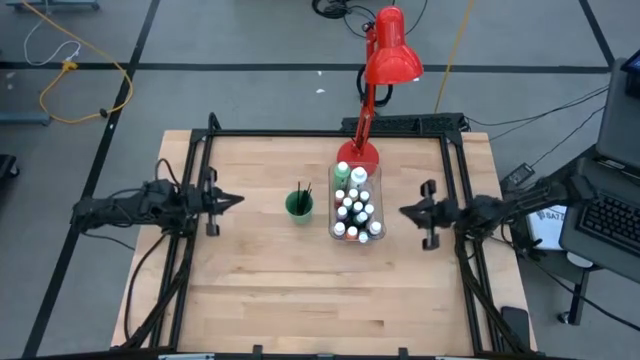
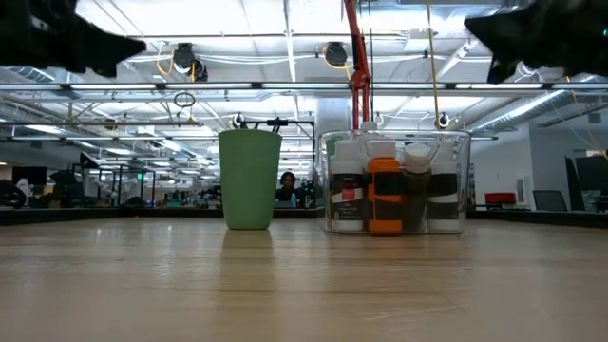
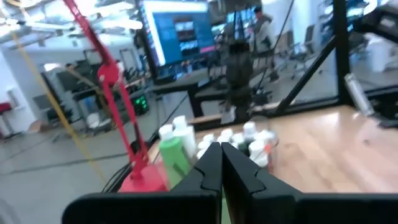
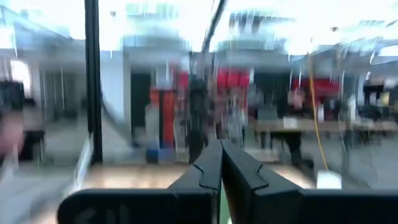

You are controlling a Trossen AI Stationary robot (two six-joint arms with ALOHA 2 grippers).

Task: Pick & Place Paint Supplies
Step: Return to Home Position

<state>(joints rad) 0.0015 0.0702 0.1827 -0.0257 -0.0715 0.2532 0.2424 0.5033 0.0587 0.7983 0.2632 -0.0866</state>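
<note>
Paint bottles (image 1: 356,206): All visible bottles are stood upright, white caps up, packed touching one another inside the clear bin (image 2: 463,180). None is seen loose on the table (image 1: 300,290).
Brushes (image 1: 303,190): Thin dark handles are stood on end in the green cup (image 2: 249,180), just beside the bin. They are kept apart from the bottles, so that neither set is disturbed by the other.
Bin position: The bin is set at mid-table, directly in front of the base of the red lamp (image 1: 392,50), within reach of both arms.
Left gripper (image 1: 238,199): It is held near the table's left edge, well apart from cup and bin. The fingers are pressed together and nothing is carried.
Right gripper (image 1: 403,211): It is held near the right edge, pointed inward, with the fingers closed on nothing.
Task status: Sorting is judged complete. The arm poses are judged consistent with parking.
</note>
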